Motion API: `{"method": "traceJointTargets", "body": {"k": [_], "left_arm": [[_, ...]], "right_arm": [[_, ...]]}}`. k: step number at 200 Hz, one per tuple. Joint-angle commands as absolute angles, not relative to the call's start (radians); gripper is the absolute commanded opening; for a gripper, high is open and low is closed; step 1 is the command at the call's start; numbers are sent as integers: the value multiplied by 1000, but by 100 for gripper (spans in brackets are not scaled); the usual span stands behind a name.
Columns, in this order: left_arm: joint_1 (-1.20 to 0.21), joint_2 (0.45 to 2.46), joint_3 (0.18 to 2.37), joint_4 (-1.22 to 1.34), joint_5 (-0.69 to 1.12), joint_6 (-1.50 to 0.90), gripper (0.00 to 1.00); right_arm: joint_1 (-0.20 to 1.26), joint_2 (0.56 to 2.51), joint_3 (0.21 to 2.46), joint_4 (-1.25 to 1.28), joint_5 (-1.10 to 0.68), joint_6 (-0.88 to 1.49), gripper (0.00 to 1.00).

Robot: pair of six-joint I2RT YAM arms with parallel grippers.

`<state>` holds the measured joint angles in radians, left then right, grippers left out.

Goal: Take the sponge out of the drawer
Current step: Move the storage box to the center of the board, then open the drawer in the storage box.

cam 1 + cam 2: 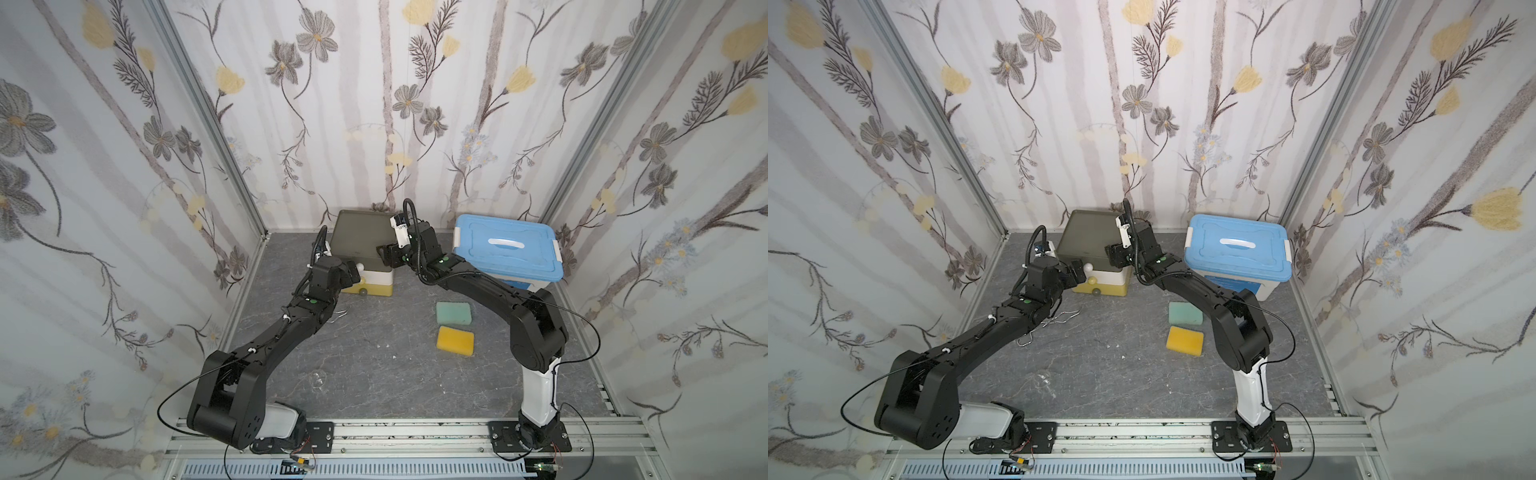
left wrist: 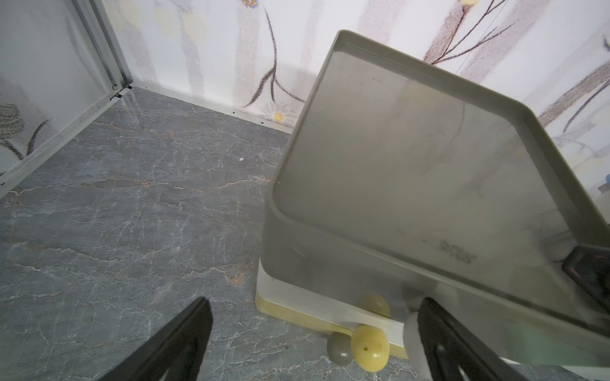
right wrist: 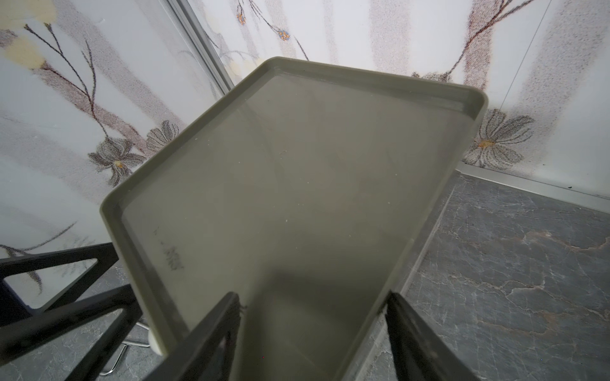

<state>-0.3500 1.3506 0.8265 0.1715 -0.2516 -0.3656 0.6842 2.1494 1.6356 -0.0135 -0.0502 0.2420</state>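
Looks barely begun, with the drawer unit (image 1: 360, 237) shut and no sponge showing inside, a green sponge (image 1: 454, 313) and a yellow sponge (image 1: 455, 340) lying apart from it on the tabletop (image 1: 374, 365), left claw (image 2: 313, 301) spread wide beside the white knob (image 1: 360, 266), right claw (image 3: 313, 297) part-spread over the unit's top.
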Motion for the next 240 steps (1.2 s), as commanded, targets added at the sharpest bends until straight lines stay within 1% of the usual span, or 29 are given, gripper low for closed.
{"method": "traceJointTargets", "body": {"k": [1, 27, 54, 75, 106, 137, 177, 213, 240], "left_arm": [[-350, 1272, 782, 237, -215, -364, 100], [-351, 1163, 750, 124, -145, -375, 100], [-350, 1143, 765, -42, -78, -396, 100], [-351, 1153, 737, -57, -3, -422, 98], [-352, 1175, 698, -41, 23, -452, 96], [-354, 1239, 701, 37, 65, -450, 95], [-354, 1399, 770, 132, 134, -419, 87], [-355, 1526, 821, 217, 124, -418, 80], [-357, 1583, 864, 239, 117, -420, 73]], "right_arm": [[693, 2168, 1620, -249, -88, 203, 71], [693, 2174, 1626, -240, -97, 210, 71], [691, 2175, 1628, -239, -80, 209, 71], [684, 2177, 1628, -236, -79, 213, 71], [679, 2183, 1629, -236, -79, 215, 71], [659, 2200, 1640, -250, -67, 222, 70], [638, 2184, 1610, -244, -49, 241, 70], [626, 2174, 1583, -235, -45, 247, 69], [619, 2172, 1573, -231, -44, 250, 69]]}}
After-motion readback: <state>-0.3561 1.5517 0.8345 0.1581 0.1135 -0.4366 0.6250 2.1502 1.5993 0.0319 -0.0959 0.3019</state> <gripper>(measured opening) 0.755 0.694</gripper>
